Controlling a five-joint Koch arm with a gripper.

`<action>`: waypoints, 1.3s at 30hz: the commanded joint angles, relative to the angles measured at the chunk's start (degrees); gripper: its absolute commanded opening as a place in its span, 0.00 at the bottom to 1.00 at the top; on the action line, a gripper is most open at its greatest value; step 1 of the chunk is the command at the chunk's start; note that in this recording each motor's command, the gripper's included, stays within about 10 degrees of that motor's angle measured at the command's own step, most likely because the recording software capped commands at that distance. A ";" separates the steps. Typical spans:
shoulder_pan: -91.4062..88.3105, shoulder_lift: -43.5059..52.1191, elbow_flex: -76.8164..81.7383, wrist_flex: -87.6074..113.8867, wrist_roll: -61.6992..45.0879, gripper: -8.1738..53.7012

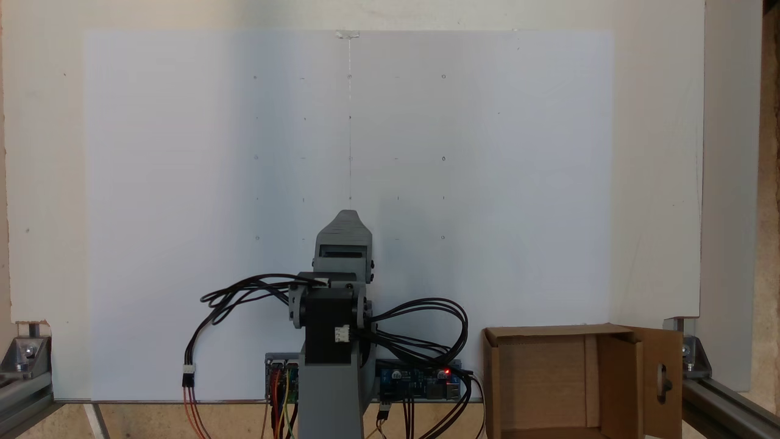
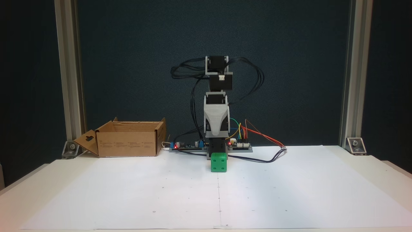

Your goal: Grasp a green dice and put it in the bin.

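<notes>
One green dice point(image 2: 219, 162) sits on my white table point(image 2: 289, 193), near the back edge. My gripper point(image 2: 217, 135) hangs above it; I can't tell if it's open. Box point(image 2: 128, 141) at a back corner, dark wall point(image 2: 289, 64) behind.

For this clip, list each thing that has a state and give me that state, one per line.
green dice: resting on the white paper in front of the arm, not lifted.
bin: open at the top, empty as far as a fixed view shows, side flap folded outward.
hand: pointing down above the dice; whether open or shut cannot be told.
controller boards: red lights on.
</notes>
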 commanded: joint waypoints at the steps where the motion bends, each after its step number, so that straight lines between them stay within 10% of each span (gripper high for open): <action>1: -0.09 2.99 -0.09 -2.29 2.11 0.82; 39: -4.39 -6.24 15.29 -13.80 7.65 0.84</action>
